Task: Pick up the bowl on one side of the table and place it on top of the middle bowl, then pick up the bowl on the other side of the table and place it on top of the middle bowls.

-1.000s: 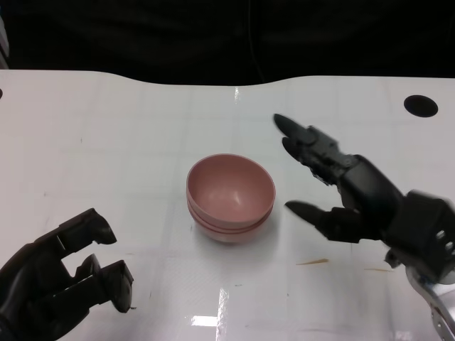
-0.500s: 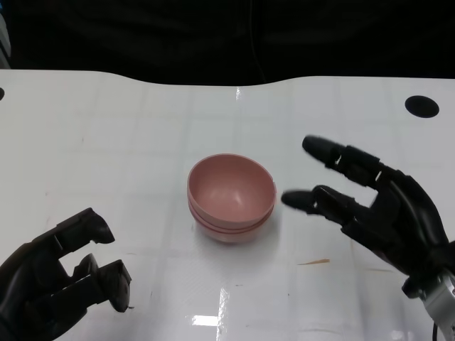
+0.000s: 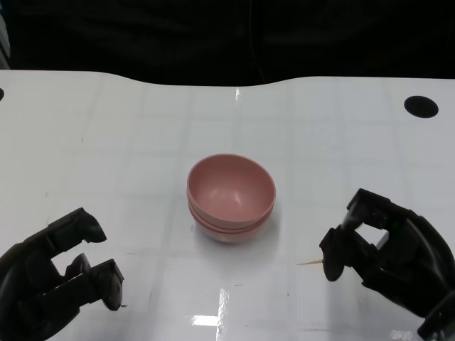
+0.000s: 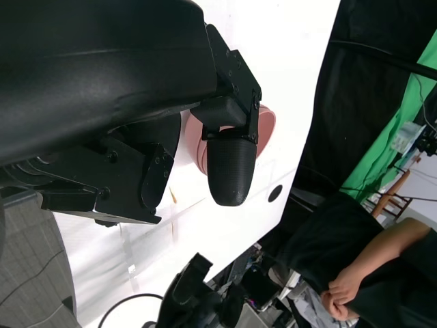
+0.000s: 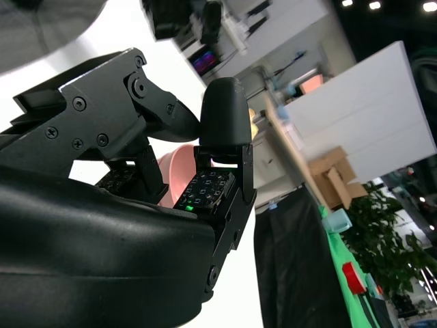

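At the centre of the white table (image 3: pixel 106 128), in the head view, we see the pink bowls (image 3: pixel 231 197) nested into one stack, three rims visible along its side. Only this view shows the whole stack, with both hands well apart from it: the left hand (image 3: pixel 53 277) at about 8 o'clock, the right hand (image 3: pixel 387 256) at about 4 o'clock. We note a black hole (image 3: pixel 421 106) in the table at 2 o'clock and a thin orange sliver (image 3: pixel 309 263) just beside the right hand. The left wrist view alone shows a person (image 4: pixel 362 266) in dark clothing beyond the table edge, with part of the stack behind the fingers (image 4: pixel 231 167). The right wrist view shows only a pink sliver of it. Both hands are curled inward, clenched on nothing, touching no bowl.
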`<state>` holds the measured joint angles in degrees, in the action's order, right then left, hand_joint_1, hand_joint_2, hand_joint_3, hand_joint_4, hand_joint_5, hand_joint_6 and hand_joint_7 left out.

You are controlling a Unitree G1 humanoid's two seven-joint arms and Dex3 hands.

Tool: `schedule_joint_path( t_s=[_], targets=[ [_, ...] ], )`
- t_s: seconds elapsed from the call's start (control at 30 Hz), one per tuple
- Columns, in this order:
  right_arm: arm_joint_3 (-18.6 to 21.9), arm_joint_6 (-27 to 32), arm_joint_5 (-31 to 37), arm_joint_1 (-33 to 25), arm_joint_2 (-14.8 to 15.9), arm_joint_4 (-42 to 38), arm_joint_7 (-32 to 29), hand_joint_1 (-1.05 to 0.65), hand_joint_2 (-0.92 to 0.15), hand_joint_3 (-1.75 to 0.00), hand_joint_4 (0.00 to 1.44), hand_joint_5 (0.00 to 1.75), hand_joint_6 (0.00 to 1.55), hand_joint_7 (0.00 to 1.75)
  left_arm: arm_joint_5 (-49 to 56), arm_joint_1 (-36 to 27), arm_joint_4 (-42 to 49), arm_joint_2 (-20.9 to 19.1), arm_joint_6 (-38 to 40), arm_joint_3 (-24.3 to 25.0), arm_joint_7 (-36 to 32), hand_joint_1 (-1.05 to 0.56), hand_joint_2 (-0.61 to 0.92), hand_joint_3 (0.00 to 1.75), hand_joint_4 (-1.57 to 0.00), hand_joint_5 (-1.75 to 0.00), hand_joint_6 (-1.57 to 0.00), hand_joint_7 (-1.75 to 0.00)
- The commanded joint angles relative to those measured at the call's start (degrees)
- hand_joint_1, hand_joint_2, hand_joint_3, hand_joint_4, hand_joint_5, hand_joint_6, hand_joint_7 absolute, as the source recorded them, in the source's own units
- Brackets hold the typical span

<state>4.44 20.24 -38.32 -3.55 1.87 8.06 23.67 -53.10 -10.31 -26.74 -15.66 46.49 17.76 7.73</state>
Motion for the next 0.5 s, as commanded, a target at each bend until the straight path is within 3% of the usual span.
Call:
schedule_joint_path(
  t_s=[0.03,0.17,0.3,0.4,0.5],
  targets=[
    [1.6,-0.2,-2.1,-1.9,-1.8,0.0,-0.3,-0.04,-0.48,-1.21,0.88,1.75,0.87,1.45,1.3,-0.3,-0.3,-0.5,-0.5,0.5,-1.0,0.08,0.92,1.45,-0.94,-1.75,-0.54,-1.75],
    [2.9,-1.8,-2.5,-3.1,-3.1,-2.0,1.4,-0.06,-0.49,-1.26,0.86,1.75,0.83,1.50,0.6,-0.3,-0.6,-0.1,0.7,1.1,-2.8,0.07,0.92,1.42,-0.88,-1.75,-0.50,-1.75],
    [3.7,-3.0,-2.9,-4.3,-3.4,-3.7,4.2,-0.07,-0.54,-1.19,0.81,1.75,0.71,1.60,0.2,-0.3,-0.6,0.1,0.9,1.4,-3.3,0.06,0.92,1.43,-0.83,-1.75,-0.48,-1.75],
    [4.1,-4.1,-2.3,-4.7,-2.7,-5.1,6.7,-0.08,-0.59,-1.09,0.84,1.71,0.80,1.43,0.6,-0.3,-0.3,-0.1,0.4,1.2,-2.6,0.06,0.92,1.43,-0.80,-1.75,-0.46,-1.75],
    [4.1,-6.8,-0.1,-6.3,-3.5,-4.7,6.0,-0.09,-0.54,-1.09,0.95,1.58,0.93,1.25,0.8,-0.3,-0.3,-0.2,0.6,1.3,-2.9,0.05,0.92,1.41,-0.80,-1.75,-0.48,-1.75]
  ],
)
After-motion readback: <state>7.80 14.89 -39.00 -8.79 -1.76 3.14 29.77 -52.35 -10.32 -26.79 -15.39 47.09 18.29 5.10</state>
